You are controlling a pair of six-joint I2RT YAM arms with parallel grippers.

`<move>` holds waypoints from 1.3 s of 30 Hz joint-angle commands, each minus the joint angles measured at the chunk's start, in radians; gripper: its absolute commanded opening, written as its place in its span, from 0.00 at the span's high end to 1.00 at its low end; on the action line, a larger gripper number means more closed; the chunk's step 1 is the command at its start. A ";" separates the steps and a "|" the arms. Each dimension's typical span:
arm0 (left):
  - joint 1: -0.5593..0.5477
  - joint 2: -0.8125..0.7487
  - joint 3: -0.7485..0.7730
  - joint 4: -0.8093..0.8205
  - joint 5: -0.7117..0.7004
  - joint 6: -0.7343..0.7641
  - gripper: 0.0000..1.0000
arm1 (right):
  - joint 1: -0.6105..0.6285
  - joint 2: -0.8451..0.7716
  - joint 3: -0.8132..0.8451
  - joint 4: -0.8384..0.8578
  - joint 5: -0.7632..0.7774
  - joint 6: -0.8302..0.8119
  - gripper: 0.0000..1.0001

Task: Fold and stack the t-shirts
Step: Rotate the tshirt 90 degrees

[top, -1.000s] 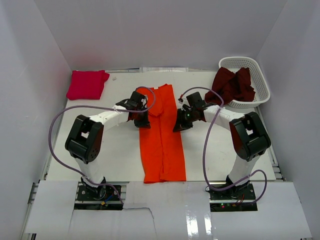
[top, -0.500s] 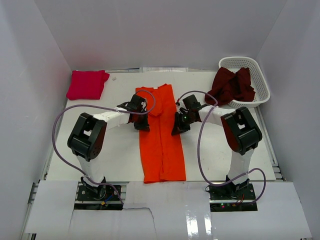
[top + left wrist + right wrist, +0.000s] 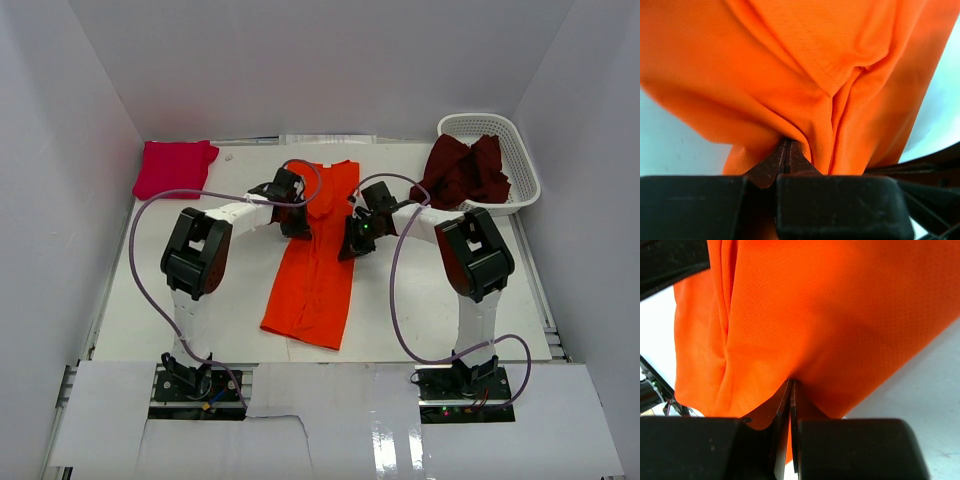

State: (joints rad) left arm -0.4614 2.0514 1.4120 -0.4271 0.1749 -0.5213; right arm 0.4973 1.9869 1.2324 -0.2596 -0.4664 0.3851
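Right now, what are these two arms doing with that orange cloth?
They are folding t-shirts. The left end effector and the right end effector each pinch the orange t-shirt, one on either side, while its lower part lies on the table. A magenta t-shirt lies folded in the far left corner. A maroon t-shirt is crumpled in the white basket, far right.

Open table (image 3: 525, 320) either side of orange t-shirt (image 3: 315, 280); basket (image 3: 527, 165) at far-right corner

orange t-shirt (image 3: 315, 280) dragged askew, collar end shifted right, hem swung left
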 commanded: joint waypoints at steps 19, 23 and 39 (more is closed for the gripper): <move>0.066 0.135 0.151 -0.144 -0.098 0.004 0.94 | -0.078 0.139 0.179 -0.090 0.091 -0.066 0.92; 0.066 0.122 0.108 -0.134 -0.078 -0.028 0.94 | -0.088 0.154 0.203 -0.105 0.097 -0.071 0.92; 0.066 0.079 0.032 -0.107 -0.063 -0.048 0.94 | -0.105 0.164 0.236 -0.145 0.120 -0.094 0.92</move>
State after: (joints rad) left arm -0.4011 2.1155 1.5063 -0.4412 0.1513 -0.5705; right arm 0.4065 2.1181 1.4570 -0.3584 -0.4397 0.3344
